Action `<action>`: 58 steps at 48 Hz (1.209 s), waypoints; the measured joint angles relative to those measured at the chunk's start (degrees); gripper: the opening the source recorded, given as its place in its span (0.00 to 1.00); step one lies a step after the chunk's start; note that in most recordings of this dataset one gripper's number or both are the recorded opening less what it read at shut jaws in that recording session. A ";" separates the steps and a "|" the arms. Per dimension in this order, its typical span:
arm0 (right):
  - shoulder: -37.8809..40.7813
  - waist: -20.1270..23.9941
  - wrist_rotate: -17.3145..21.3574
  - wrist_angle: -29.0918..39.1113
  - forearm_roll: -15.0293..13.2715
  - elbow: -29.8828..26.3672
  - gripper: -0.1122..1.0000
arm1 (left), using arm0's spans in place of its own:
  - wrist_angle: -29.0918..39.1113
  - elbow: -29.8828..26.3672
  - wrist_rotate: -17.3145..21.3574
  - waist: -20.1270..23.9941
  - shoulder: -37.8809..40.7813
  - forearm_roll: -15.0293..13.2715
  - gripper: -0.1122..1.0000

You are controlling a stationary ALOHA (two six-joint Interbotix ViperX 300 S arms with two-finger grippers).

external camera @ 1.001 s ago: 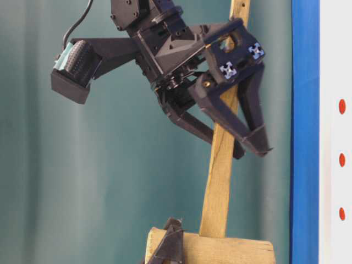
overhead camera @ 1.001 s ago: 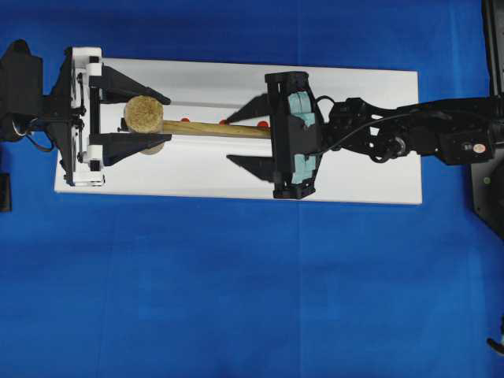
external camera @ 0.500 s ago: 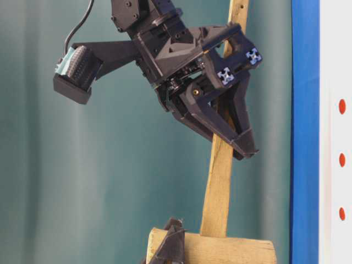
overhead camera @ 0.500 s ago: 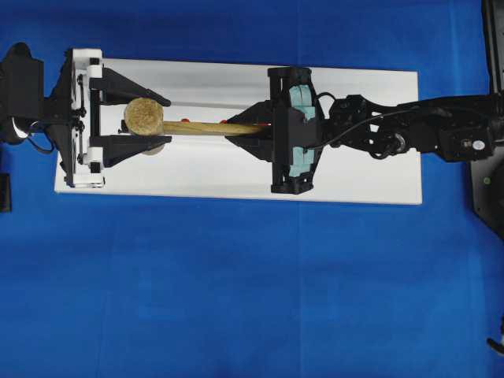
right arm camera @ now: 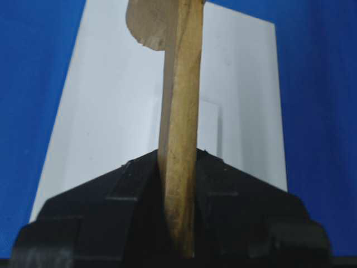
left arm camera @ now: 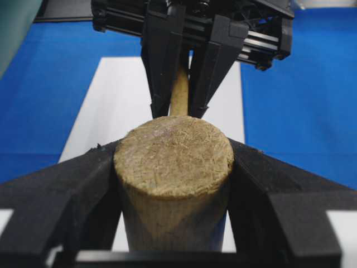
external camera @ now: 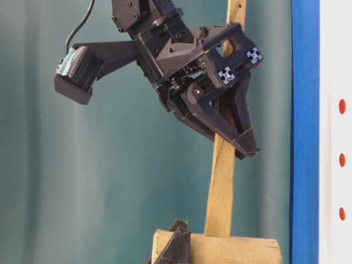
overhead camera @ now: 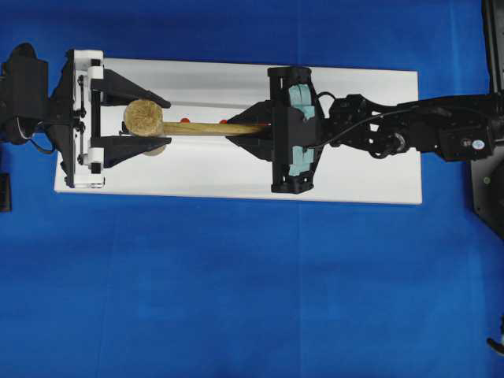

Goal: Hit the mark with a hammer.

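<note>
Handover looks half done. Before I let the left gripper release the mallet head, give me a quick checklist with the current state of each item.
1. Right gripper shut on the hammer handle: ok.
2. Handle seated between the right fingers, wrist view: ok.
3. Left gripper clear of the head: not ok, fingers flank it, seemingly touching.
4. Red marks on the white board visible: ok.
5. Right grip firm enough to bear the head's weight: cannot tell.

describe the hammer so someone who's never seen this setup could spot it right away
On the blue table lies a long white board. Above it, stretched between the two black grippers, is the hammer. It is the only light-brown wooden thing there: thick round head, long flat handle.
</note>
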 measured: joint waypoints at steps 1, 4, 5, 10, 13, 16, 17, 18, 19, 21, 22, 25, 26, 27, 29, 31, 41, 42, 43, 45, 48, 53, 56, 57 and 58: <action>0.00 0.00 0.00 -0.09 0.09 0.00 0.13 | 0.00 0.00 0.00 -0.09 0.00 0.00 0.62; -0.09 0.00 0.00 -0.35 0.35 0.09 0.13 | 0.18 0.00 -0.09 -0.18 -0.09 0.00 0.78; -0.09 0.00 -0.09 -0.35 0.53 0.18 0.13 | 0.26 0.00 -0.09 -0.18 0.00 0.00 0.82; -0.79 0.00 0.00 -0.79 0.97 0.97 0.13 | 1.23 0.00 -0.09 -0.18 -0.44 0.00 0.82; -1.49 0.00 -0.09 -0.97 1.58 1.67 0.13 | 2.02 0.09 -0.09 -0.18 -0.88 0.00 0.78; -2.46 0.00 -0.09 -1.14 2.20 2.81 0.12 | 2.81 0.44 -0.09 -0.18 -1.76 0.00 0.76; -2.72 0.00 -0.09 -1.14 2.46 3.08 0.12 | 3.08 0.62 -0.18 -0.18 -2.11 0.00 0.76; -3.08 0.00 0.00 -1.23 2.55 3.52 0.12 | 3.25 0.88 -0.09 -0.18 -2.46 0.00 0.76; -3.43 0.00 -0.09 -1.23 2.90 3.87 0.12 | 3.43 1.23 -0.09 -0.18 -2.90 0.00 0.76; -4.31 0.00 -0.09 -1.41 3.43 4.75 0.12 | 3.78 1.85 -0.18 -0.18 -3.87 0.09 0.76; -4.66 0.00 -0.09 -1.41 3.60 5.27 0.12 | 3.96 2.20 -0.18 -0.18 -4.39 0.00 0.77; -5.98 0.00 -0.35 -1.49 4.48 6.68 0.12 | 4.31 3.34 -0.18 -0.09 -6.33 0.00 0.77; -6.42 0.09 -0.35 -1.49 4.75 7.12 0.12 | 4.48 3.69 -0.18 -0.09 -7.12 0.00 0.76; -6.68 0.09 -0.35 -1.49 5.01 7.47 0.12 | 4.75 4.13 -0.09 -0.09 -7.91 0.00 0.76; -7.56 0.09 -0.35 -1.58 5.63 8.35 0.12 | 5.54 5.19 -0.18 -0.09 -9.84 0.00 0.77; -8.44 0.09 -0.35 -1.58 6.42 9.14 0.12 | 6.33 5.80 -0.18 -0.09 -11.78 0.00 0.76; -11.16 0.09 -0.26 -1.58 9.32 11.78 0.12 | 14.68 8.35 -0.26 0.00 -22.50 0.00 0.76; -11.25 0.09 -0.26 -1.58 9.49 11.87 0.12 | 15.64 8.61 -0.26 0.00 -23.38 0.00 0.76; -11.25 0.09 -0.26 -1.67 9.67 11.95 0.12 | 16.61 8.79 -0.26 0.00 -24.26 0.00 0.76; -11.25 0.00 -0.26 -1.67 9.93 11.95 0.12 | 18.19 9.05 -0.35 0.00 -25.84 0.00 0.76; -11.25 0.09 -0.26 -1.67 10.11 11.95 0.12 | 19.78 9.32 -0.26 0.00 -27.69 0.00 0.76; -11.25 0.09 -0.35 -1.67 10.20 11.95 0.12 | 21.18 9.84 -0.35 0.00 -29.62 0.00 0.76; -11.25 -0.09 -0.35 -1.67 10.20 11.87 0.12 | 21.45 10.02 -0.35 0.00 -29.97 0.00 0.76; -11.25 -0.26 -0.35 -1.76 10.28 11.95 0.12 | 21.45 10.02 -0.35 0.00 -29.97 0.00 0.76; -11.25 -0.35 -0.35 -1.76 10.20 11.95 0.12 | 21.53 10.11 -0.35 0.00 -29.97 0.00 0.76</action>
